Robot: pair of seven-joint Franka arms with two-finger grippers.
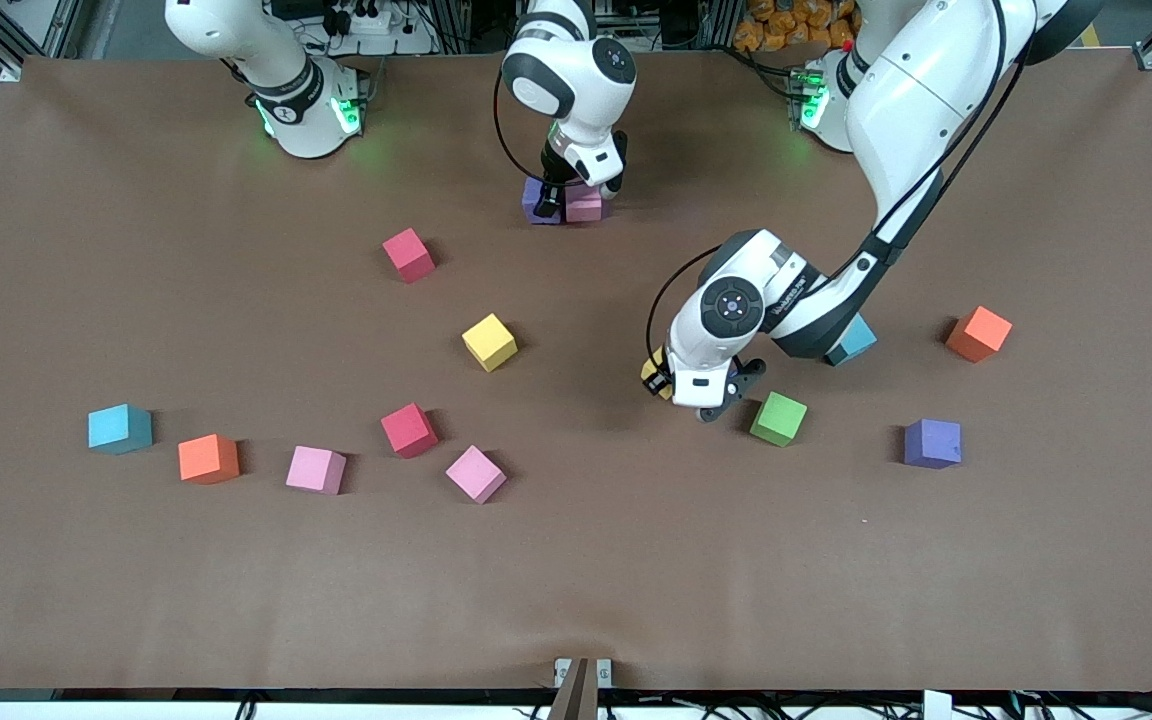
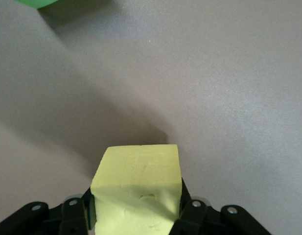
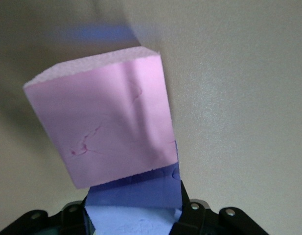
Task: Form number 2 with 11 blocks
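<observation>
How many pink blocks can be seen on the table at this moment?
3. One pink block sits beside the purple block under the right gripper. Two others lie nearer the front camera, toward the right arm's end. The arms may hide more.

Left arm extends from its base at 1 o'clock toward table centre; left gripper point(image 1: 658, 378) down at the table, fingers point(image 2: 190, 213) clamped. Right gripper point(image 1: 564, 195) low at 12 o'clock, wrist tilted.

Light blue block point(image 1: 854, 341) half under left arm
</observation>
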